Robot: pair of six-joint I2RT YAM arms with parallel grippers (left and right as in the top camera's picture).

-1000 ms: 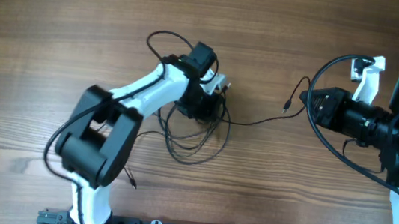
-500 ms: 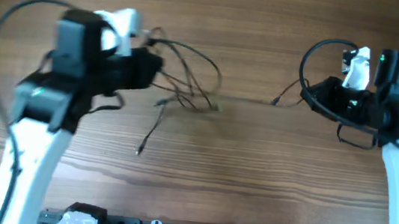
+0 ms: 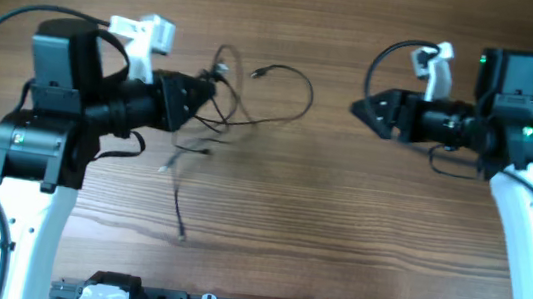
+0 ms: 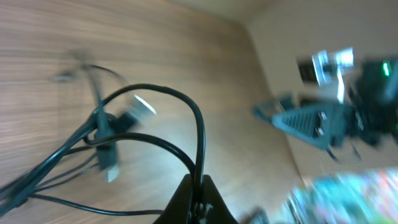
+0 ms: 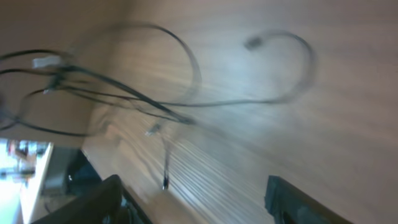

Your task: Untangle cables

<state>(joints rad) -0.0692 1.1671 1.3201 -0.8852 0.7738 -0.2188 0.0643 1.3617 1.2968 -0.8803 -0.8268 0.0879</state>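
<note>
Two grippers: one pinching, one free
left gripper (image 3: pixel 208 91): jaws pinched tight on a cable strand, seen in the left wrist view (image 4: pixel 198 198); bundle hangs from it
right gripper (image 3: pixel 360 109): well to the right of the tangle, nothing between the fingers (image 5: pixel 99 198); jaws look parted in the right wrist view, and no cord touches them
cables (image 3: pixel 252 96): thin black cords, knotted clump just right of the left gripper tip; one loop arcs out further right with a free plug end (image 3: pixel 259 70); two loose tails trail down from the clump toward the near table edge
table (image 3: pixel 337 238): wood, bare right of the tangle
step: mid-untangle, judged; one strand looks freed, clump not yet separated
next move: right gripper needs to come in to the tangle, pick one strand, probably the loop's plug end, and pull it away from the left gripper's hold
risk: thin cords, easy to pinch two at once
</note>
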